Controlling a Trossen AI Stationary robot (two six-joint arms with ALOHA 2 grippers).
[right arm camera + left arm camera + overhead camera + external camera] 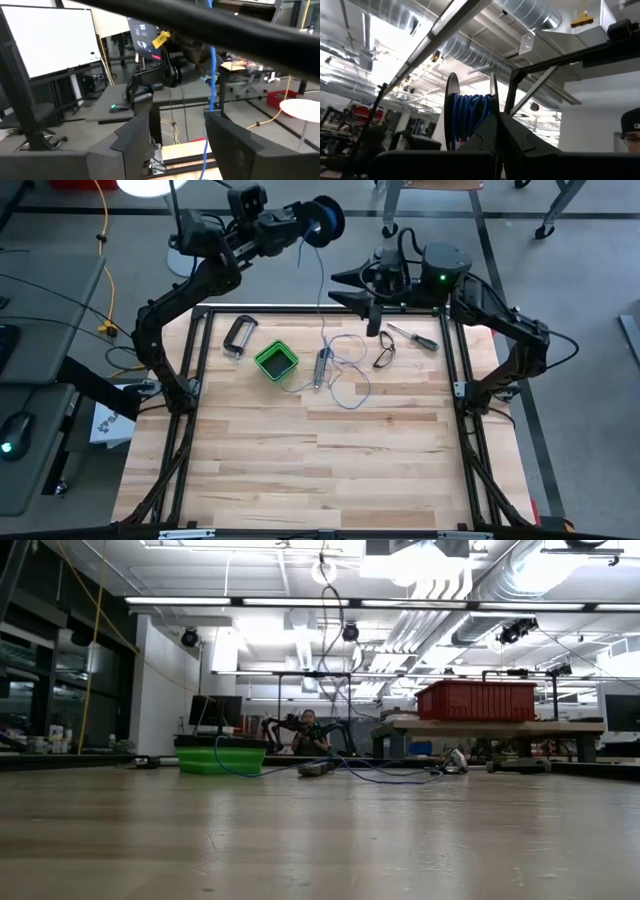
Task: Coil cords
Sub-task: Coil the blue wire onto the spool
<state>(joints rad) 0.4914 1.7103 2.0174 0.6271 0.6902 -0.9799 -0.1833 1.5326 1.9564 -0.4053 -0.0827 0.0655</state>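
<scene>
My left gripper is raised beyond the table's far edge and is shut on the dark round spool, which has blue wire wound on it. The thin blue-grey wire hangs down from the spool to the table, where its slack lies in loose loops near the far middle. My right gripper hangs level above the far edge, pointing toward the table's left, and is open. The hanging wire runs down just beyond its fingertips. My left gripper pinches one side disc of the spool at its rim between its two shut fingers. The fingers point slanting upward. The spool is held high, clear of the table, with its discs on edge and the wire hanging below it. My right gripper stands open just short of the hanging wire.
Near the wire loops a green box stands on the table, with a slim hand tool among the loops. Farther off lie a metal clamp, a screwdriver and a pair of dark-framed glasses. The near half of the wooden table is bare.
</scene>
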